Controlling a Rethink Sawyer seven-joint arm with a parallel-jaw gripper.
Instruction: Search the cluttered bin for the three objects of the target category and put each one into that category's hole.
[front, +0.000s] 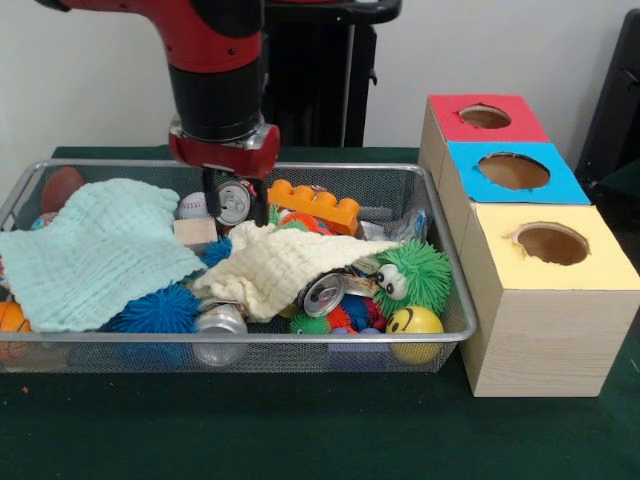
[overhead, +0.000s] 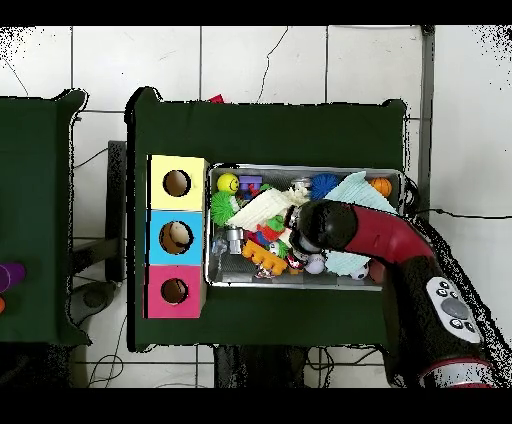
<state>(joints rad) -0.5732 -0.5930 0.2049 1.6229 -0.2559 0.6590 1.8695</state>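
Observation:
The bin (front: 250, 338) is a shallow silver wire-mesh basket full of clutter; it also shows in the overhead view (overhead: 305, 168). My gripper (front: 233, 203) hangs over the bin's back middle, open around a silver drink can (front: 234, 200) whose round end faces the front camera, just above the clutter. Two more silver cans lie in the bin, one (front: 325, 292) under the cream cloth's edge and one (front: 220, 320) at the front rim. In the overhead view the arm's wrist (overhead: 310, 232) covers the gripper.
Three wooden boxes with round holes stand right of the bin: red top (front: 485, 117), blue top (front: 512, 170), yellow top (front: 552, 243). The bin holds a pale green cloth (front: 90, 250), cream cloth (front: 290, 260), orange brick (front: 315, 203), green fuzzy toy (front: 415, 275), smiley ball (front: 413, 325) and blue spiky ball (front: 160, 310).

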